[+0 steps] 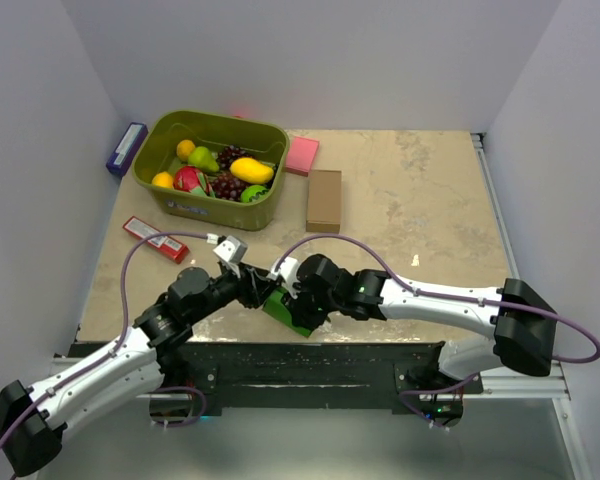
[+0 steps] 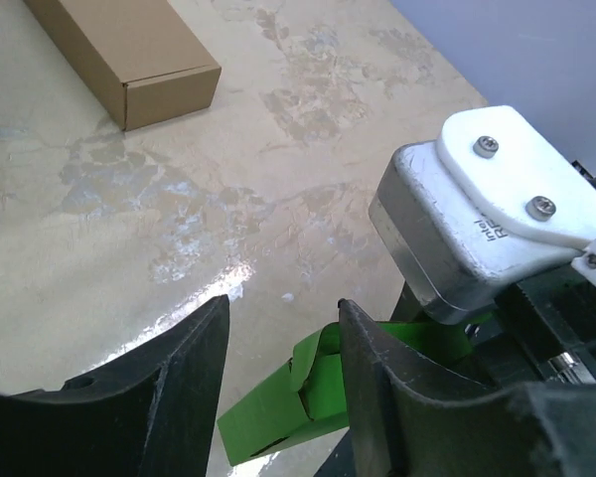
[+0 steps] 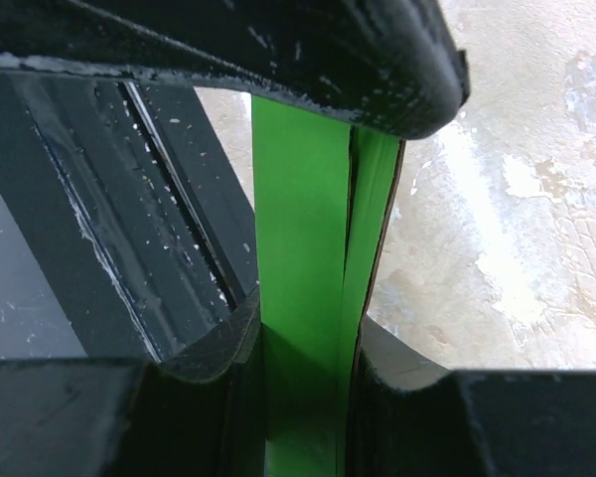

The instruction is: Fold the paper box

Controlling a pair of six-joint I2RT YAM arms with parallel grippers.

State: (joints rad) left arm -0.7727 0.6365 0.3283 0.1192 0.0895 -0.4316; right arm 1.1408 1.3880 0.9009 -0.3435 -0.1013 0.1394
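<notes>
Right claw is pinched tight on the green paper box, held on edge at the worktop's near edge between both arms. Left claw gapes, empty, box right at its tips, stretching toward the right arm.

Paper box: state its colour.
The paper box is bright green, clearest in the right wrist view.

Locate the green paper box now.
Top view: the paper box is near the front edge of the table, centre, pinched in the right gripper, with the left gripper just beside it.
</notes>
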